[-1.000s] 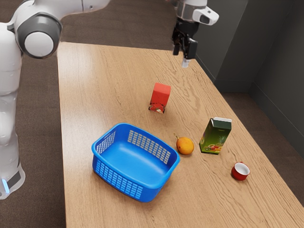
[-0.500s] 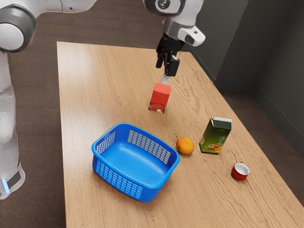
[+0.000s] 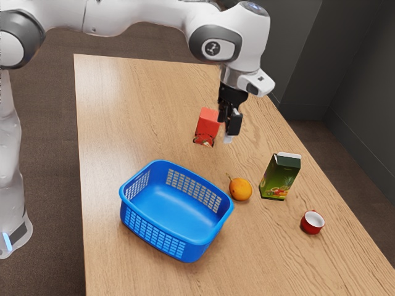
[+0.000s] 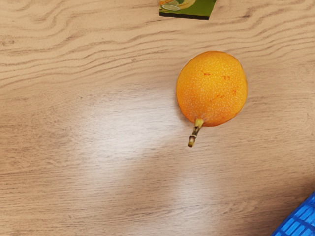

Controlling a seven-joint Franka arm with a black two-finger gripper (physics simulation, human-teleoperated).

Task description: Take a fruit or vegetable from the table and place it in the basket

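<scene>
While holding the gripper (image 3: 228, 131) above the table (image 3: 136, 111), beyond the basket (image 3: 199, 242) in the exterior view, have its fingers apart. See the orange fruit (image 3: 241, 190) just beside the basket, stem (image 4: 195, 134) pointing to the exterior view's upper left, long axis slanting along it through the nearly round body.

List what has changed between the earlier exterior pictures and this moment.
My pincer first swung toward the exterior view's left, then moved slightly back to its right and closer to the orange fruit. It has taken hold of nothing and let go of nothing. The fruit, blue basket, red carton, green carton and small red cup stayed where they were.
</scene>
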